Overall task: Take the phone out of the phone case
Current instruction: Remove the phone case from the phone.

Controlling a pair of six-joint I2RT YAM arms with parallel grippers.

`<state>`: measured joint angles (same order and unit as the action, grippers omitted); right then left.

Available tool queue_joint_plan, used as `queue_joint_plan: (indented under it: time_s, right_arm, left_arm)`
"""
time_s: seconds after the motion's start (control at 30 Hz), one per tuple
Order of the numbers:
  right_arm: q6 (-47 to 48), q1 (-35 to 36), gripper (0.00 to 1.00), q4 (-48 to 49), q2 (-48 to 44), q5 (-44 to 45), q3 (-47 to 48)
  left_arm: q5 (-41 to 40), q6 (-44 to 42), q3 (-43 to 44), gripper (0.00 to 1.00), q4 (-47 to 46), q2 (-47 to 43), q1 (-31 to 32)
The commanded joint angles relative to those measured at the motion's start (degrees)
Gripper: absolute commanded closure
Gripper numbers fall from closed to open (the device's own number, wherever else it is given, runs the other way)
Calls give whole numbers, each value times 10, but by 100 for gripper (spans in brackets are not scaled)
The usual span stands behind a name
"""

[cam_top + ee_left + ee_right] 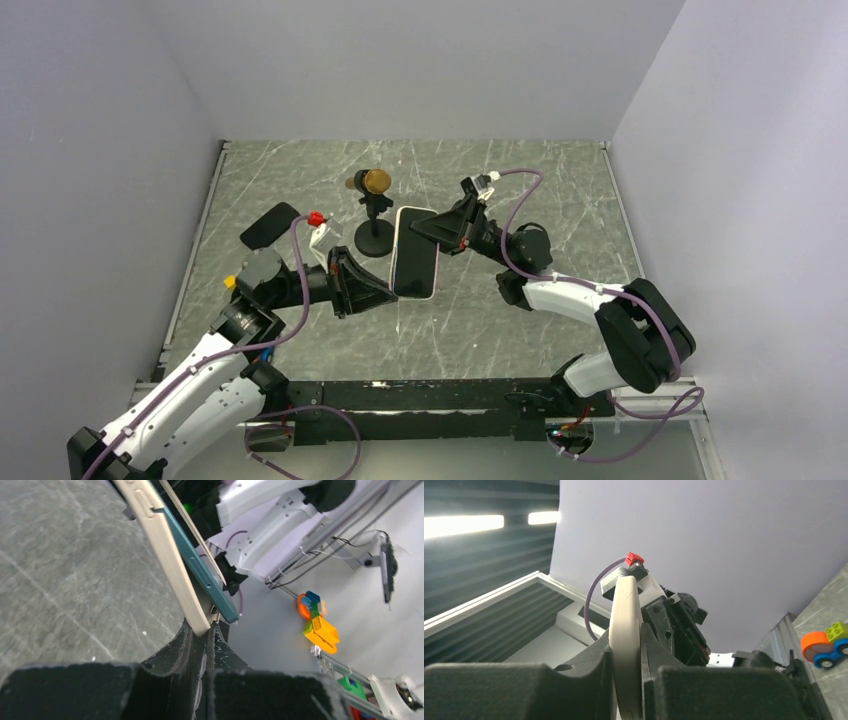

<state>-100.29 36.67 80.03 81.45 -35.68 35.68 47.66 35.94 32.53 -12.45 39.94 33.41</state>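
A cream phone case [415, 255] with a dark screen facing up is held in the air over the middle of the table, between both grippers. My left gripper [392, 290] is shut on its near-left lower edge. My right gripper [420, 228] is shut on its far-right upper edge. In the left wrist view the cream case [162, 555] runs up from my shut left gripper [206, 627], and the teal phone [200, 572] stands slightly out of it at the lower corner. In the right wrist view the case edge [625, 625] sits pinched in my right gripper [626, 647].
A small gold-headed microphone on a black round stand [373, 215] stands just behind the phone. A flat black object [270, 226] lies at the left of the table. A toy car [824, 642] and coloured bricks [317, 625] show in the wrist views.
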Motion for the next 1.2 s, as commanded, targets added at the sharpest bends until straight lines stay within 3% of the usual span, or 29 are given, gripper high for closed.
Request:
queue_joint_plan:
  time_s: [0.0, 0.13, 0.23, 0.4, 0.57, 0.67, 0.77, 0.83, 0.9, 1.03, 1.1, 1.17]
  right_arm:
    - [-61, 61, 100, 52, -54, -55, 41]
    - [-28, 70, 100, 36, -59, -30, 36]
    - [26, 92, 100, -7, -61, -9, 34]
    - [99, 117, 100, -41, -63, 30, 29]
    - [124, 129, 100, -46, -50, 48, 37]
    - [122, 139, 100, -34, -35, 55, 41]
    - [141, 149, 100, -60, -37, 65, 52]
    - [146, 152, 100, -85, -46, 73, 61]
    - [112, 152, 100, -72, -46, 87, 64]
    - [-38, 154, 100, 77, -2, 142, 56]
    - [-77, 155, 100, 119, 3, 168, 47]
    - [-74, 153, 100, 86, -11, 172, 39]
  left_arm:
    - [-271, -53, -12, 100, 92, 13, -23]
    - [-264, 1, -21, 99, 83, 13, -22]
    - [-240, 49, -23, 90, 62, 23, -22]
    - [-232, 114, -46, 66, 14, 17, -18]
    - [-224, 160, -76, 56, -43, 11, -11]
    - [-243, 143, -72, 64, -32, 11, 3]
    - [-303, 95, -68, 87, 4, 13, 28]
    - [-411, 46, -67, 100, 63, 12, 47]
    - [-555, 2, -74, 100, 102, 11, 69]
    - [-823, -7, -103, 100, 124, 28, 105]
    - [-863, -2, -102, 100, 136, 41, 106]
    - [-839, -19, -98, 100, 129, 40, 107]
